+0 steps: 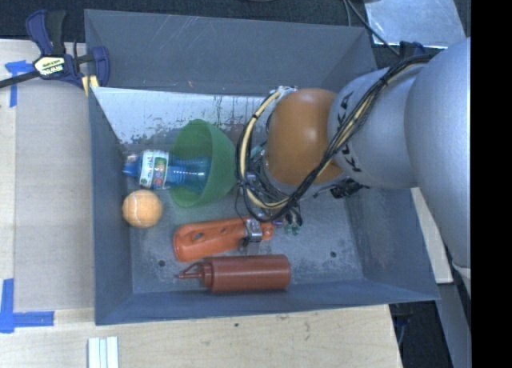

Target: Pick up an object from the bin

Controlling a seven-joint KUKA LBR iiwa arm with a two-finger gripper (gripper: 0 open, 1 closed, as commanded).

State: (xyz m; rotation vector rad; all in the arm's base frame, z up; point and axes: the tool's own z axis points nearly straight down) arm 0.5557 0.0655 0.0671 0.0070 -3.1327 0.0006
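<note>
My gripper [254, 231] reaches down under the arm's orange cover, near the middle of the bin. It sits at the right end of a long orange plastic thing [208, 239] lying flat on the floor. Whether it grips that thing is hidden. Just in front lies a dark red squeeze bottle [245, 273] on its side, nozzle pointing left. A green bowl [201, 163] lies tipped on its side just left of the gripper, its mouth facing left.
A clear blue bottle [165, 170] with a colourful label lies partly inside the green bowl's mouth. An orange ball [142, 209] rests by the left wall. The arm and its cables cover part of the bin's right half.
</note>
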